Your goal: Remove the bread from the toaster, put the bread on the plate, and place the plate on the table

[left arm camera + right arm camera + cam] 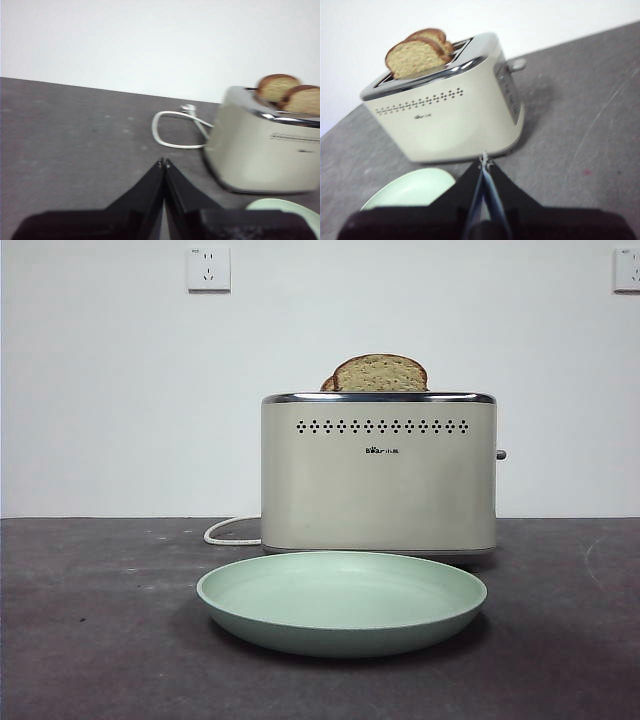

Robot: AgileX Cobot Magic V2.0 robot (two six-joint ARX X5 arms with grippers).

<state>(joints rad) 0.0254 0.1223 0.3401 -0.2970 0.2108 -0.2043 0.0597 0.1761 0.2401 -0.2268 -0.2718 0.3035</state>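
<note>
Front view: domed speckled bread (pixel 380 373) in boxy toaster (pixel 378 475); 2 grippers (pixel 163 162) (pixel 483 159) closed, empty.

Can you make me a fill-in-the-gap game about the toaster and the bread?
1. The number of bread slices sticking out of the toaster is ____.
2. The plate in front of the toaster has the colour ____.
3. The white cord lies on the ____.
4. The left gripper and right gripper both have their jaws ____.

Missing words: two; green; table; shut
</note>
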